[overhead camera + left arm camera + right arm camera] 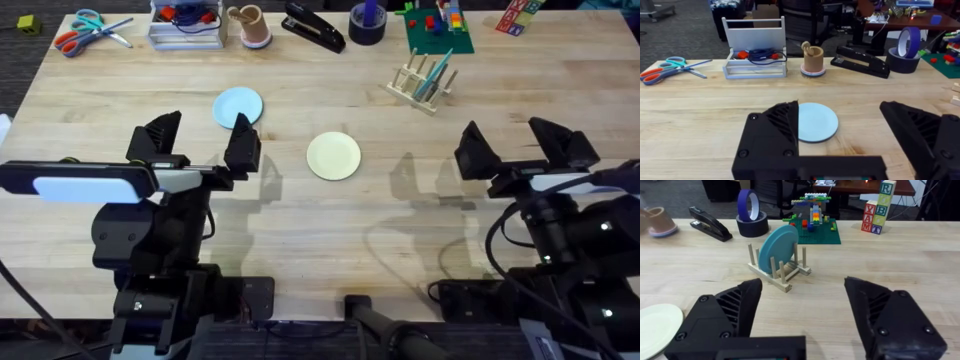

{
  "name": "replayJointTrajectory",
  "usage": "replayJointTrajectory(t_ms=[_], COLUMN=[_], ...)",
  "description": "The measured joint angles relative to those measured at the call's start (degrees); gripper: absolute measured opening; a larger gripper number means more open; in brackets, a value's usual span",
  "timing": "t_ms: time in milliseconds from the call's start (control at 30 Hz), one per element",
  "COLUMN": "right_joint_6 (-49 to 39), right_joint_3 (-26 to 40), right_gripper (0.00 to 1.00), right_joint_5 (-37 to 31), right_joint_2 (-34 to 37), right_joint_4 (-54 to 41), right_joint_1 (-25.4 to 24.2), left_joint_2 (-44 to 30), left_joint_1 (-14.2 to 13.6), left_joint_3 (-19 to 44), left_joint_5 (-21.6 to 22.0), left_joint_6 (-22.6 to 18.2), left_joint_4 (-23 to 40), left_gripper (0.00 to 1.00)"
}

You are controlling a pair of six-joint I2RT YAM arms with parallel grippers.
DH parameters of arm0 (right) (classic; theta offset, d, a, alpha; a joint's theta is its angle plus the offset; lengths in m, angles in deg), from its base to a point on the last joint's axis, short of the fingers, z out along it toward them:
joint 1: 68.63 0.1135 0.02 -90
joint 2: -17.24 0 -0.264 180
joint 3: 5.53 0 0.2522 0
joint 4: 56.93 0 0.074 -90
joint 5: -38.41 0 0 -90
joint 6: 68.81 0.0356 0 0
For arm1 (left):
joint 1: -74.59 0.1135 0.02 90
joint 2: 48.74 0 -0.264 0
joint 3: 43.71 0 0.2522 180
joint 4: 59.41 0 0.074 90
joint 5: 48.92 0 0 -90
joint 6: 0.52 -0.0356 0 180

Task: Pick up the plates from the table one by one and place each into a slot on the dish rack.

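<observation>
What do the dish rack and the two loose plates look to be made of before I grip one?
The dish rack looks like unfinished light wood: pale matte dowel pegs on a slatted base. The light blue plate and the cream plate look like smooth matte plastic, with even colour, thin rims and no glaze shine; I can't rule out ceramic. The table is butcher-block wood with visible strips.

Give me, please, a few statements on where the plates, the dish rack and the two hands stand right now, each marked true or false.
1. A teal plate stands upright in the dish rack. True.
2. The cream plate is held by the right hand. False: it lies on the table, and that hand is open.
3. The light blue plate lies flat by the open left hand. True.
4. The rack holds three plates. False: one.
</observation>
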Motion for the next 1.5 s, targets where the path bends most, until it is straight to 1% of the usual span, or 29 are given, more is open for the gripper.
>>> replayJointTrajectory(t_ms=[400, 667, 767, 900, 967, 1067, 1233, 1400, 1433, 1500], right_joint_6=[0.0, 0.0, 0.0, 0.0, 0.0, 0.0, 0.02, 0.01, 0.0, 0.0], right_joint_3=[0.0, -0.05, 0.16, 2.57, 5.25, 10.84, 21.06, 33.2, 40.37, 45.18], right_gripper=[0.995, 0.995, 0.995, 0.995, 0.995, 0.995, 0.995, 0.995, 0.995, 0.995], right_joint_5=[0.02, 0.02, 0.02, 0.02, 0.02, 0.02, 0.04, 0.04, 0.09, 0.24], right_joint_2=[0.0, 0.0, 0.0, 0.07, 0.56, 3.18, 11.77, 23.98, 31.28, 36.3], right_joint_4=[0.17, 5.83, 5.92, 4.06, 2.97, 0.66, -5.96, -16.89, -23.36, -27.5], right_joint_1=[0.0, 0.0, 0.0, 0.0, 0.0, 0.0, 0.0, 0.0, 0.0, 0.0], left_joint_2=[0.0, 0.0, 0.0, 0.0, -0.14, -1.79, -7.97, -17.92, -25.05, -29.96], left_joint_1=[0.0, 0.0, 0.0, 0.0, 0.0, 0.0, 0.0, 0.0, 0.0, 0.0], left_joint_3=[0.0, 0.3, 2.17, 8.22, 11.78, 17.32, 27.17, 38.11, 44.86, 49.29], left_joint_5=[0.11, 0.13, 0.13, 0.13, 0.21, 0.34, 1.71, 2.52, 2.88, 2.99], left_joint_6=[-0.04, -0.06, -0.09, -0.13, -0.13, -0.12, -0.11, -0.09, 0.09, 0.11], left_joint_4=[-0.19, -0.05, 1.73, 7.05, 10.11, 14.44, 23.58, 33.96, 39.36, 43.13], left_gripper=[0.993, 0.993, 0.993, 0.993, 0.993, 0.991, 0.991, 0.992, 0.992, 0.992])
